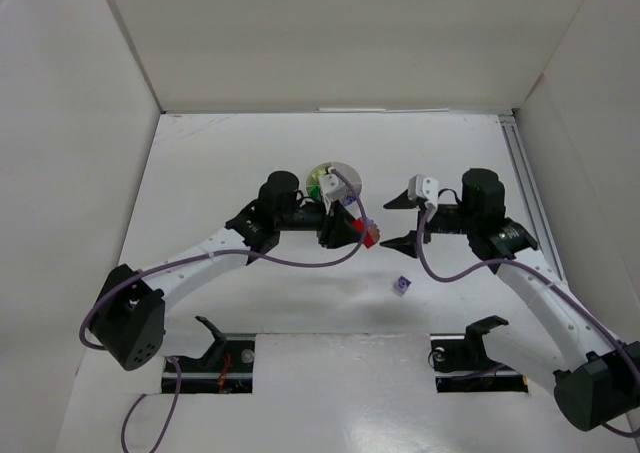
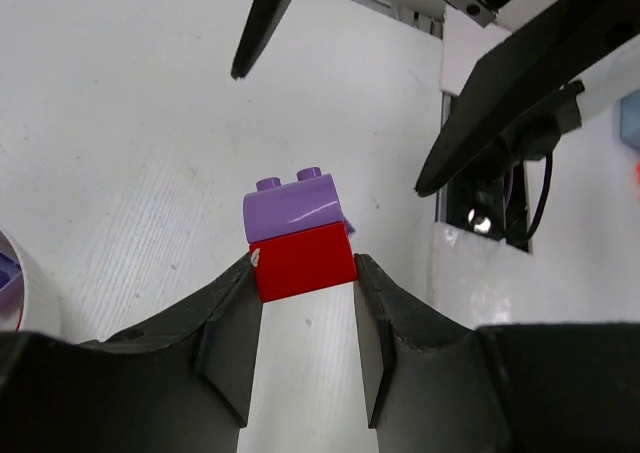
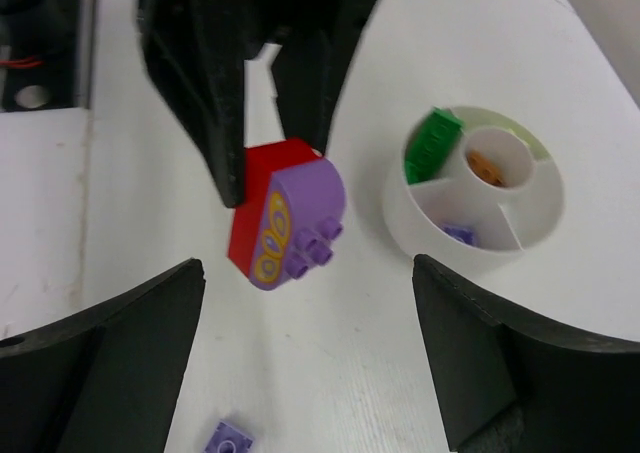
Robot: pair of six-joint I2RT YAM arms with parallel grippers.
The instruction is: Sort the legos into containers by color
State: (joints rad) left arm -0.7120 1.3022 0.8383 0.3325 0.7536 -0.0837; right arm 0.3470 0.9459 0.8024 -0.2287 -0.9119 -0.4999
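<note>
We find the left gripper [image 2: 305, 266] clamped on a small red plastic brick [image 2: 303, 259], with one finger against each side face. A light purple rounded plastic brick [image 2: 292, 205] with four studs is joined to the red brick's far face, just beyond the fingertips. From the right wrist camera it shows a yellow oval marking.

The right gripper [image 1: 398, 222] has its fingers set wide apart and grips nothing. It faces the left gripper, and the held pair lies just ahead of its open fingers.

The small round white plastic compartment dish [image 3: 420, 208] sits ahead of the right gripper, off to one side of its fingers, close beside the left gripper. In it we note:
- a dark green brick [image 3: 432, 143] tilted in one wedge section;
- an orange-brown piece [image 3: 488, 165] in the centre well;
- a small light purple piece [image 3: 460, 235] in another wedge.

One loose light purple square brick [image 1: 401, 286] lies on the white table [image 1: 230, 163], beneath the right gripper and well apart from the dish.
</note>
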